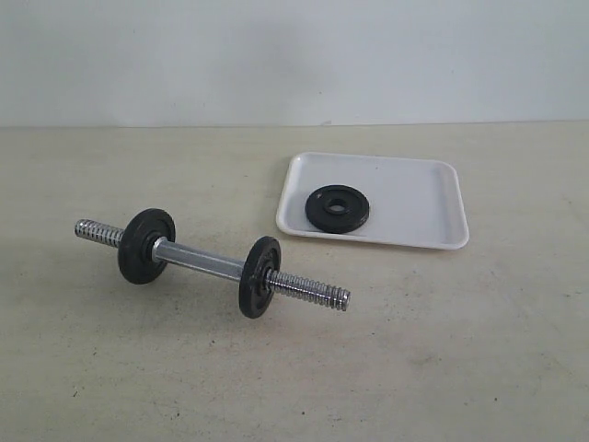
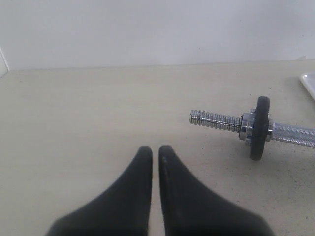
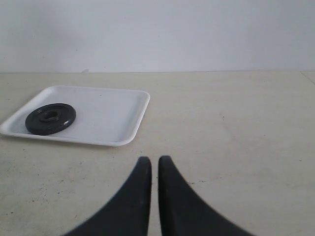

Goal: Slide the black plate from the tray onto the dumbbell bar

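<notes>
A black plate point(image 1: 338, 209) lies flat in the left half of the white tray point(image 1: 414, 198), at the back right of the table. The chrome dumbbell bar point(image 1: 207, 261) lies slantwise at front left and carries two black discs point(image 1: 145, 245), one toward each threaded end. Neither arm shows in the exterior view. In the left wrist view my left gripper point(image 2: 155, 150) is shut and empty over bare table, with one threaded end of the dumbbell bar point(image 2: 215, 119) some way off. My right gripper point(image 3: 154, 160) is shut and empty too, short of the tray point(image 3: 113, 115) and plate point(image 3: 50, 118).
The beige table top point(image 1: 442, 350) is worn and speckled. A plain white wall point(image 1: 294, 55) closes the far side. In the left wrist view a corner of the tray point(image 2: 309, 83) shows at the edge of the frame.
</notes>
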Controlling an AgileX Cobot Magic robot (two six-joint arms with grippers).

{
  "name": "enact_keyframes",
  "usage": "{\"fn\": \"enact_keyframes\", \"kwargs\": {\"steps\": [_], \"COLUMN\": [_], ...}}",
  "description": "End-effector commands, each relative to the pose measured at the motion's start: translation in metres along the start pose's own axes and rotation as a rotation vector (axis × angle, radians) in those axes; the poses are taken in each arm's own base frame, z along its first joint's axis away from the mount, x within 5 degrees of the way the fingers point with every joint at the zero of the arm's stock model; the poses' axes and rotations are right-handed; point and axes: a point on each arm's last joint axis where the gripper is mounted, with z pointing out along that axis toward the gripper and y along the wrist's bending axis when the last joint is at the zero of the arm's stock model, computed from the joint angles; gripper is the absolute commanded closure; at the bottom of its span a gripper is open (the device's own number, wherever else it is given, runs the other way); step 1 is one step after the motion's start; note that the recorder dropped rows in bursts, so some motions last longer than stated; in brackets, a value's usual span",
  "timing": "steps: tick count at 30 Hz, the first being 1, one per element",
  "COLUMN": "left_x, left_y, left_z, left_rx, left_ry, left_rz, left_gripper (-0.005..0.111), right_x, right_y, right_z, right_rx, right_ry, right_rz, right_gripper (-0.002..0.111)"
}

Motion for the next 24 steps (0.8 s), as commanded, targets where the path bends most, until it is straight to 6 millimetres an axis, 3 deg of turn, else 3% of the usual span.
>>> {"fn": "enact_keyframes", "kwargs": {"steps": [1,12,19,24], "left_x": [-0.0004,-0.0004,-0.0005,-0.0005], "left_y": [0.0002,0.0002,0.0014,0.0014], "left_z": [0.0000,0.0000,0.0000,0.0000], "left_rx": [-0.004,-0.004,-0.018,-0.018], "left_ry": [-0.013,-0.013,-0.012,-0.012], "left_rz": [0.003,0.003,0.256,0.266], "left_gripper": [0.102,0.102,0.102,0.102], "right_x": [-0.0022,-0.0026,-0.0026,-0.0026], "right_y": [0.0001,0.0001,0.0001,0.0001], "right_z": [-0.0004,-0.0004,-0.0004,-0.0004], "right_rx": [0.000,-0.001,-0.001,-0.001], "right_ry": [-0.026,-0.031,-0.031,-0.031], "right_rz": [-0.007,-0.007,-0.007,-0.007], "right_gripper": [0.104,0.104,0.104,0.104]}}
